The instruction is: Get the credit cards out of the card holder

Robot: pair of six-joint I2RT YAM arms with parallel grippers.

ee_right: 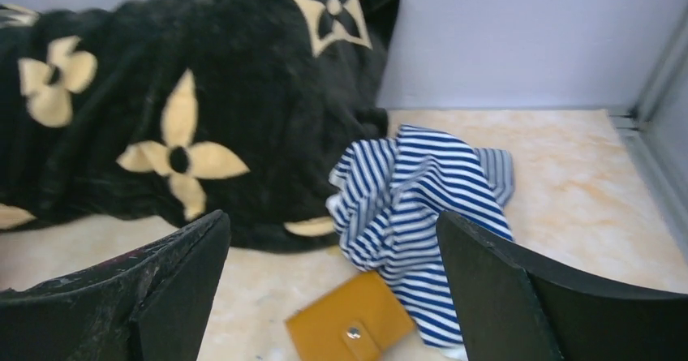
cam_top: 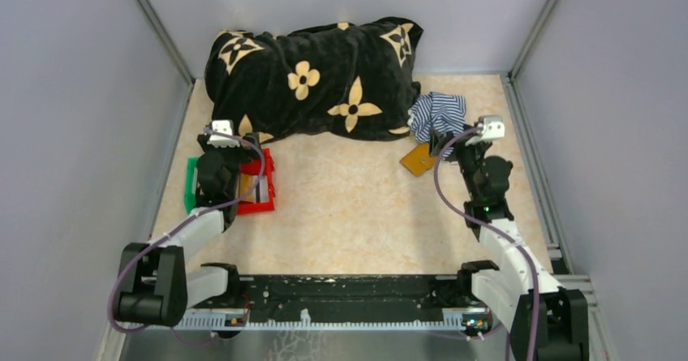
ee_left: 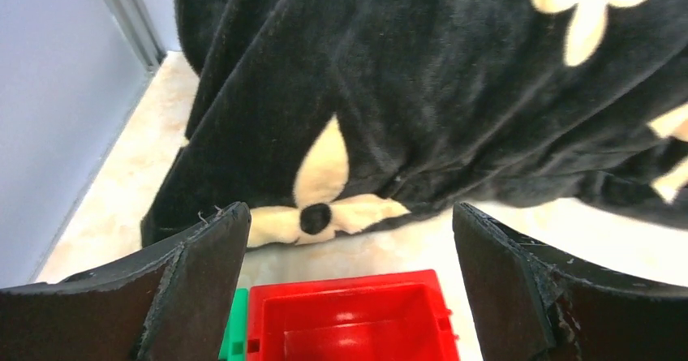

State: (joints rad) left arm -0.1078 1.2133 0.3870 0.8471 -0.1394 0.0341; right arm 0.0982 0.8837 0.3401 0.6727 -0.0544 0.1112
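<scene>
Beige marbled counter (cam_top: pixel 349 207), walled on three sides. A black blanket (cam_top: pixel 316 77) with cream flowers is bunched along the far edge, with a crumpled blue-white striped cloth (cam_top: pixel 438 113) touching its right end. The closed tan card holder (cam_top: pixel 418 160) lies snap-tab up against the cloth's near edge, and a red bin (cam_top: pixel 266 173) and a green bin (cam_top: pixel 190 186) sit side by side at far left.

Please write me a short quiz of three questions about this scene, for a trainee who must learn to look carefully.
1. True or false: the card holder lies open.
2. Relative to the striped cloth, the card holder lies: A) beside it, at its edge; B) wholly under it; C) far from it.
3. Fill in: below the left gripper, between its fingers, a ___ bin shows.

Key: 1 false, it is folded shut. 2 A. 3 red: the red bin.
</scene>
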